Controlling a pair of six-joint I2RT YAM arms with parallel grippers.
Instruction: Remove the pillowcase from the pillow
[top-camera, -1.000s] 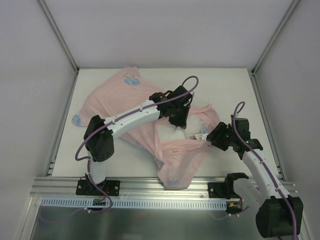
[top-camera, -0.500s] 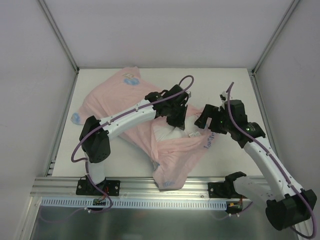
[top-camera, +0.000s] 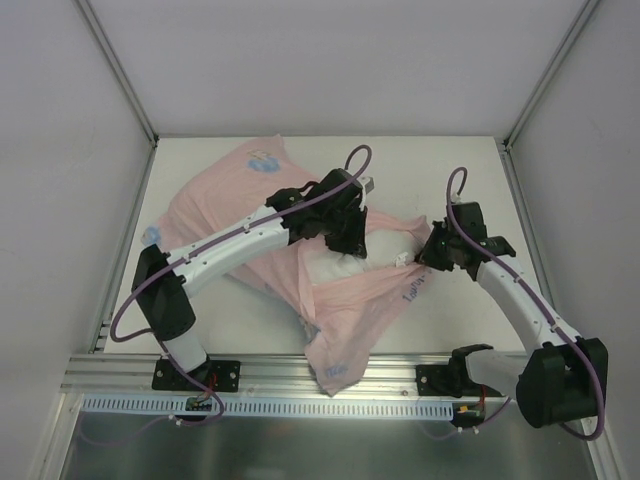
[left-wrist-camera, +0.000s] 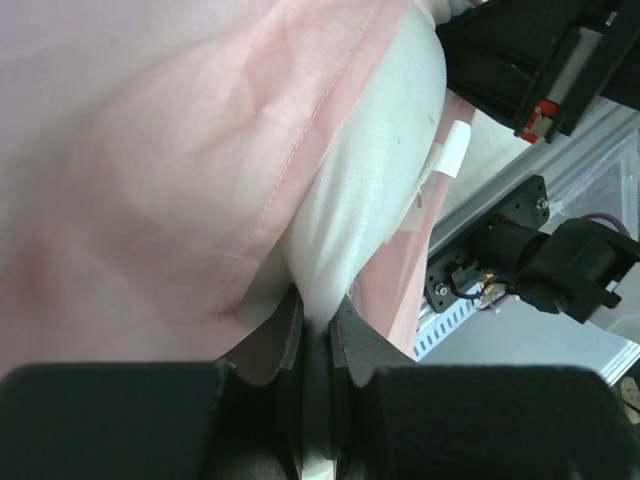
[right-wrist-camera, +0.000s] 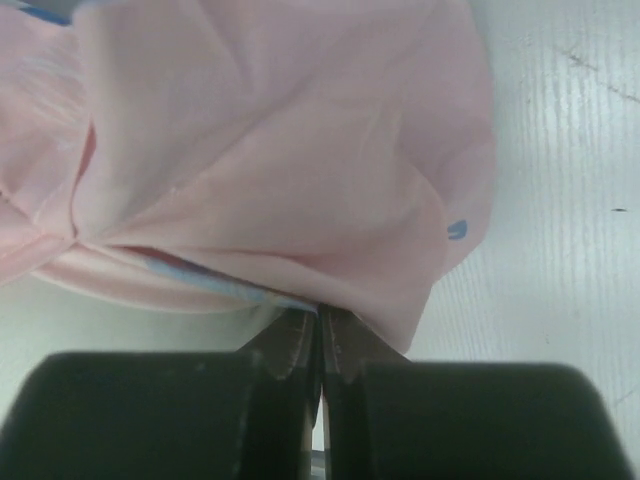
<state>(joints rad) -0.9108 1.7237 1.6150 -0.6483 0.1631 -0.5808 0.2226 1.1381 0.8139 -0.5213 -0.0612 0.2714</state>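
Left fingers (left-wrist-camera: 352, 338) are pinched shut on the exposed pillow (left-wrist-camera: 375, 180), mid-worktop (top-camera: 450, 170); right fingers (right-wrist-camera: 292, 345) are clamped on the pillowcase (right-wrist-camera: 280, 150) hem. I judge we're mid-peel. Next I'd draw the hem rightward, anchoring the pillow.

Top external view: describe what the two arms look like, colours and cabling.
Both the left arm and right arm have slim white links between bulky black joints and black bases. A thin purple cable loops along each. The wrist views show matte black fingers.
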